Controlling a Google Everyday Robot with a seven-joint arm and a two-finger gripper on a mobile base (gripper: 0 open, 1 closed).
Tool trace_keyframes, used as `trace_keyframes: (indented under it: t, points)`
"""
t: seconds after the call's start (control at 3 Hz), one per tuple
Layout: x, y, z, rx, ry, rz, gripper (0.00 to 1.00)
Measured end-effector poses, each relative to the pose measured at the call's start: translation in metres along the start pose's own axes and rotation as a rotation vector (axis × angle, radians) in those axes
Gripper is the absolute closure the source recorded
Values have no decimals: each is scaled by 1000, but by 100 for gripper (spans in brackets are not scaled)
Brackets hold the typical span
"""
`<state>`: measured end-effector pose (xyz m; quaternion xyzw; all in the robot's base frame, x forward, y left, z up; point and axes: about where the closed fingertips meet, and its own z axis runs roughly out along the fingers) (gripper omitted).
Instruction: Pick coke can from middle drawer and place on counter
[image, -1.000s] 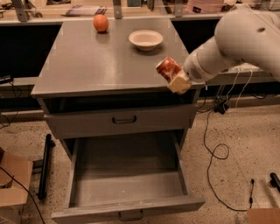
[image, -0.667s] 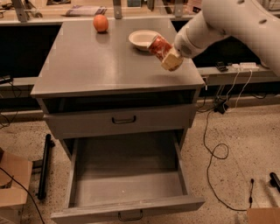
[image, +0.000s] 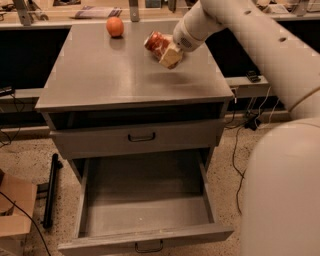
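Observation:
My gripper (image: 164, 50) is opening around the coke can (image: 155, 43), a red can with white markings tilted a little above the counter (image: 115, 75), over its back right part. A shadow lies on the counter just under it. The middle drawer (image: 145, 212) is pulled out at the bottom of the view, and its tray is empty. My white arm comes in from the upper right and fills the right side.
An orange (image: 115, 26) sits at the back of the counter, left of the can. A shut drawer front with a dark handle (image: 141, 136) is above the open drawer. A black bar (image: 50, 190) and a cardboard box (image: 15, 210) lie on the floor at left; cables (image: 239, 150) hang at right.
My gripper has carried the can from beside the counter's right edge leftward and farther back, over the counter top. The bowl is now hidden behind it.

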<state>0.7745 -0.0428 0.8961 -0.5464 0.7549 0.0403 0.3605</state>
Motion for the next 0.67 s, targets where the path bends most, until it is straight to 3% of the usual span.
trace_keyframes:
  t: [0.33, 0.67]
  points:
    - [8, 7, 60, -95, -6, 10, 22]
    - [12, 6, 69, -101, -6, 17, 1]
